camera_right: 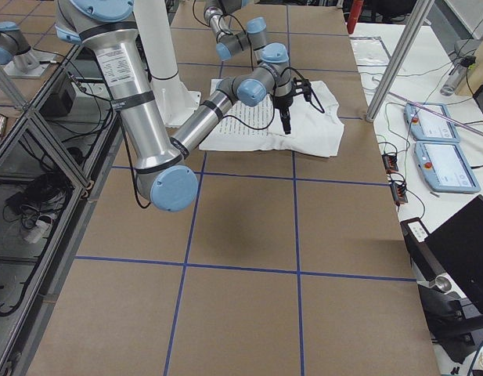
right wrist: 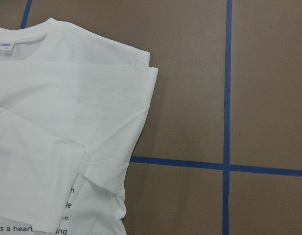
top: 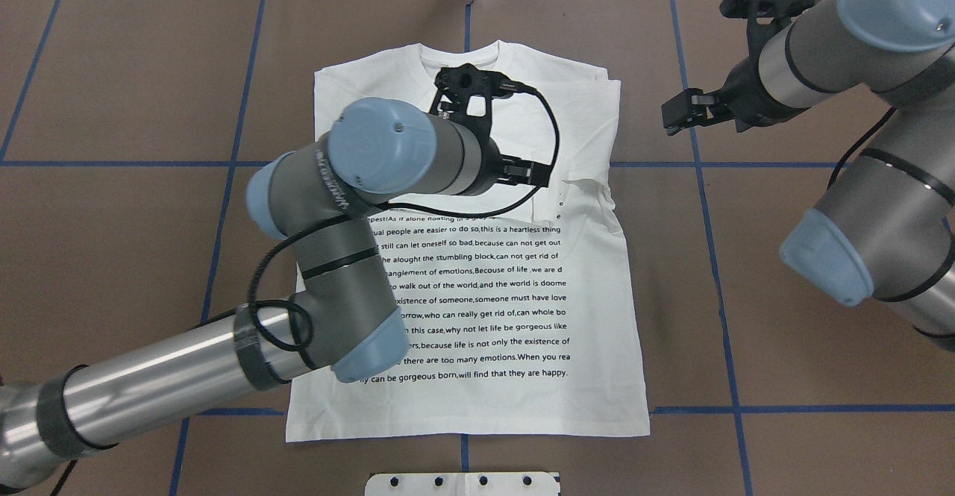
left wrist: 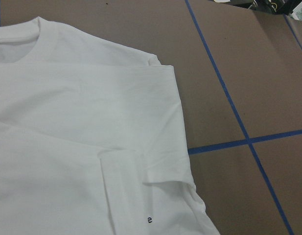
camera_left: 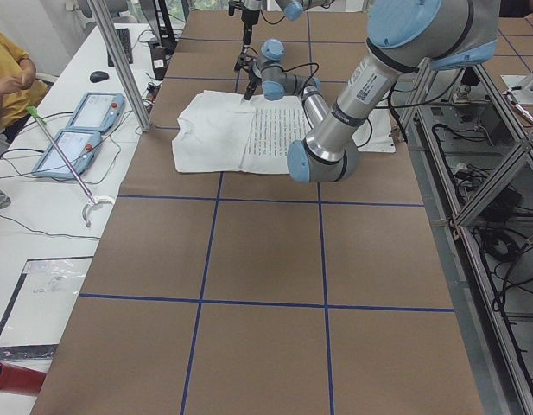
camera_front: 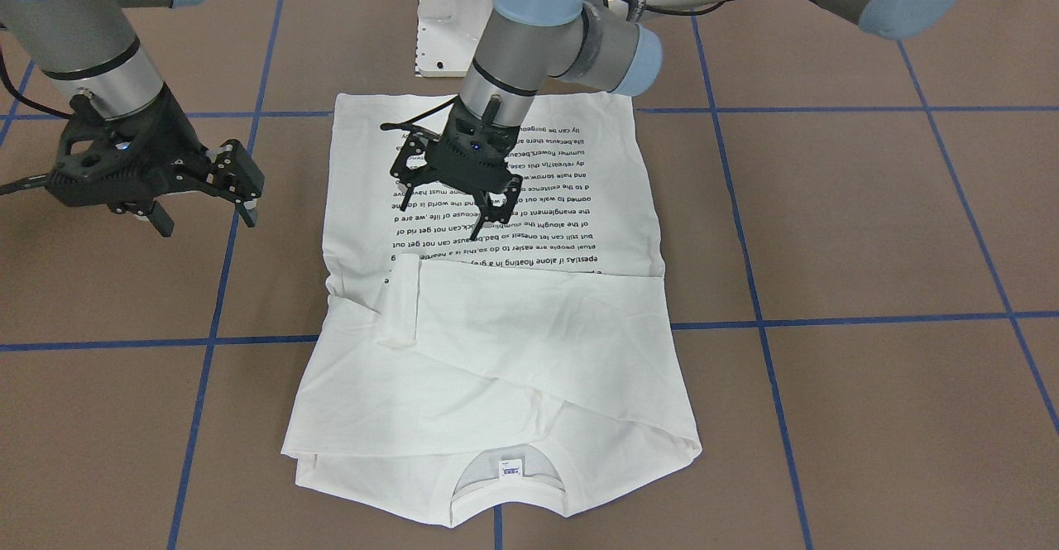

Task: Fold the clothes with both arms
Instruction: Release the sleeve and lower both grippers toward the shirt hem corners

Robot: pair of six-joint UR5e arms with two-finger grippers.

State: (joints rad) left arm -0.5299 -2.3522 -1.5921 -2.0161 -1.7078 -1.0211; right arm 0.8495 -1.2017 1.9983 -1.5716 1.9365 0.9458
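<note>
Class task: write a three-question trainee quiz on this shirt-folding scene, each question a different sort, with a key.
1. True or false: the right claw is above the T-shirt.
2. The sleeves lie: A folded across the chest; B spread out flat; C hanging off the table.
3. Fill in: the left claw hangs over the shirt's printed ____.
Key: 1 false; 2 A; 3 text.

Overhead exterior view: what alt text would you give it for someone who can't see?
A white long-sleeved cotton T-shirt with black printed text lies flat, print up, on a brown table gridded with blue tape. The silver-grey left arm reaches over it, its black tool near the collar; the right arm holds its matching tool over bare table beside the shirt.
</note>
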